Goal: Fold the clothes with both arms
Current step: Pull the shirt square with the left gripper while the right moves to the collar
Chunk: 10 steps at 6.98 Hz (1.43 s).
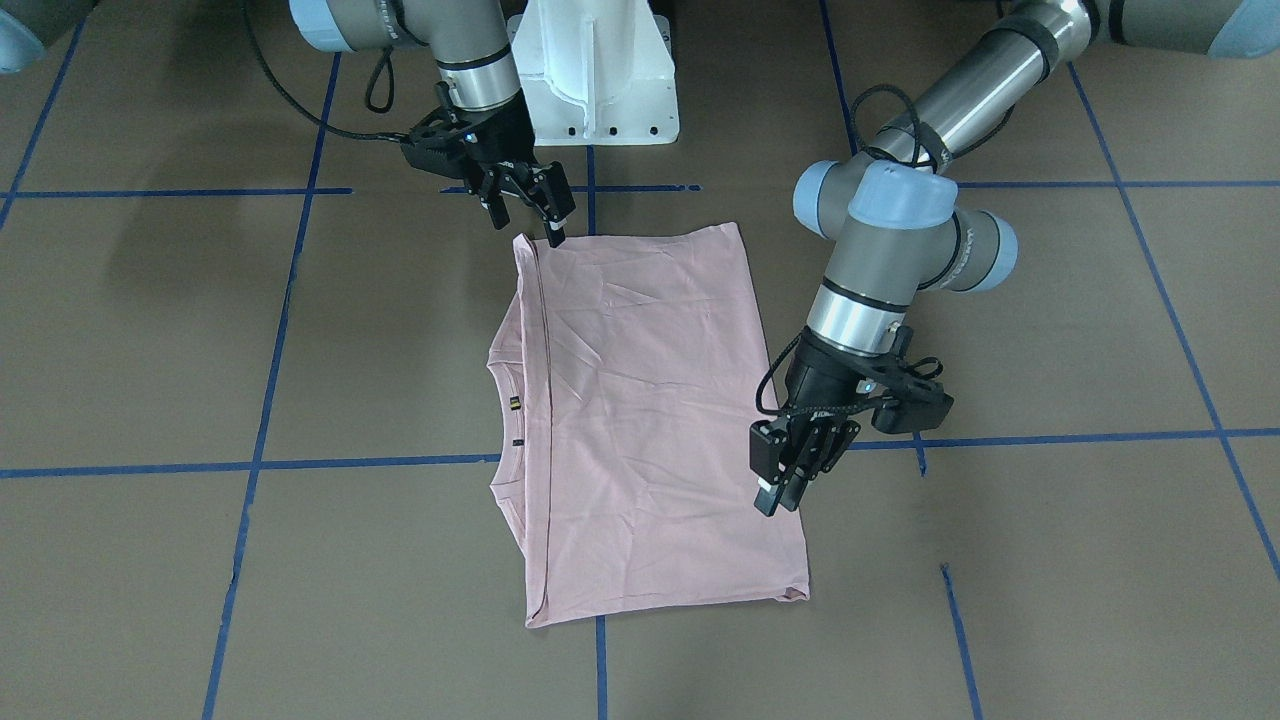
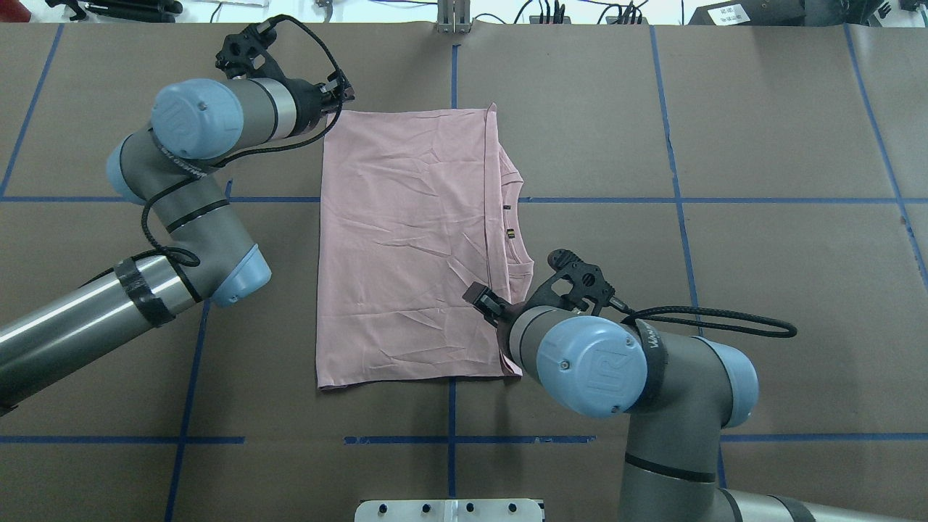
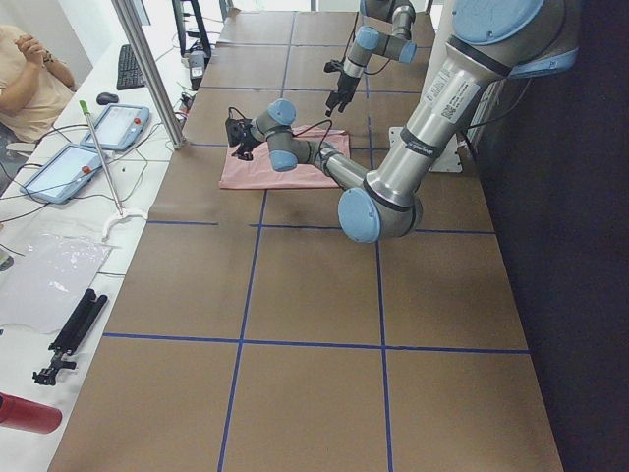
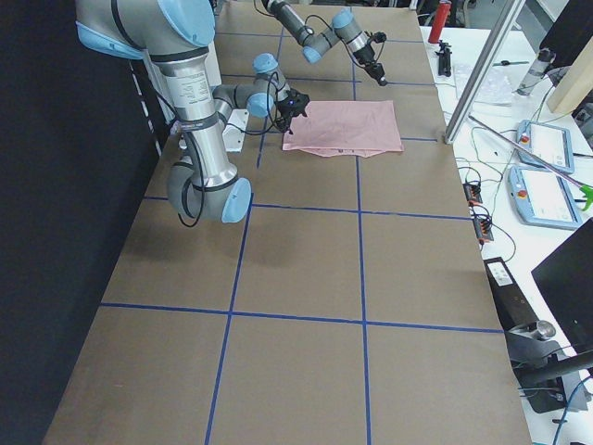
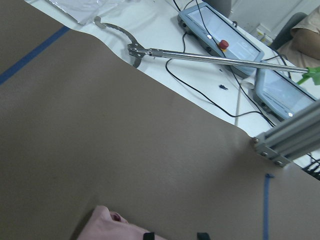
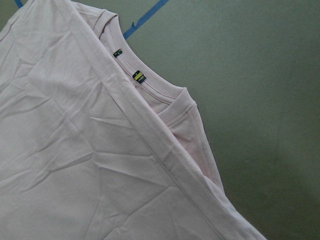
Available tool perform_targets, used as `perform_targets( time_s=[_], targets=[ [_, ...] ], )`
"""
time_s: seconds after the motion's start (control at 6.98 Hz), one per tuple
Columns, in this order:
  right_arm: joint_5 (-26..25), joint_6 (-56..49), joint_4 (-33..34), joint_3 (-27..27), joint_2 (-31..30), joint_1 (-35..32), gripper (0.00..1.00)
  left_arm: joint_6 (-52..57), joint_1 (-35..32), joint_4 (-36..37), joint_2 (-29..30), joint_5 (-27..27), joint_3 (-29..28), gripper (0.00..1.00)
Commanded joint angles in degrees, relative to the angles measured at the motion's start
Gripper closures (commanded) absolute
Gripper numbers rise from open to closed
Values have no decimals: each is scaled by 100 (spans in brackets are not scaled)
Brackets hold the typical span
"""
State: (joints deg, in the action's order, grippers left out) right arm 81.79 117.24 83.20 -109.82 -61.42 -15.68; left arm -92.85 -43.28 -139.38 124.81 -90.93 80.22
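The pale pink T-shirt (image 1: 650,420) lies flat on the brown table, folded in half crosswise, with its neckline and small neck labels (image 6: 138,76) at one long edge. The print is hidden. It also shows in the overhead view (image 2: 406,239). My left gripper (image 1: 778,495) hovers partly open and empty just above the shirt's far corner on my left (image 2: 341,90); the left wrist view shows that corner (image 5: 107,225). My right gripper (image 1: 527,222) is open and empty above the near corner by the hem edge (image 2: 484,301).
The white pedestal base (image 1: 595,70) stands at the table's near edge. Blue tape lines (image 2: 674,199) cross the table. Beyond the far edge lie teach pendants (image 5: 220,37), a grabber tool (image 5: 200,55) and an aluminium post (image 5: 290,140). A person (image 3: 29,74) sits there.
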Motion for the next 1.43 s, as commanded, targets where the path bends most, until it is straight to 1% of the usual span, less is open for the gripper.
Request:
perform_targets(
  time_s=[0.0,0.14,0.29,0.43,0.86,1.29],
  targets=[
    [-14,141,-49,608,323,38,12,-85,-22,-19,-202,-180,407,60],
    [-5,367,-58,907,550,38,17,-85,-66,-19,-220,-180,459,60],
    [12,370,-49,945,500,99,18,-154,-66,-19,-229,-180,564,60],
    [39,370,-15,1015,482,117,18,-207,-66,-19,-377,-180,748,60],
    [48,431,21,1025,360,240,19,-216,-49,-10,-405,-180,750,60],
    [48,466,21,1024,254,275,22,-251,-22,-19,-405,-180,741,60]
  ],
)
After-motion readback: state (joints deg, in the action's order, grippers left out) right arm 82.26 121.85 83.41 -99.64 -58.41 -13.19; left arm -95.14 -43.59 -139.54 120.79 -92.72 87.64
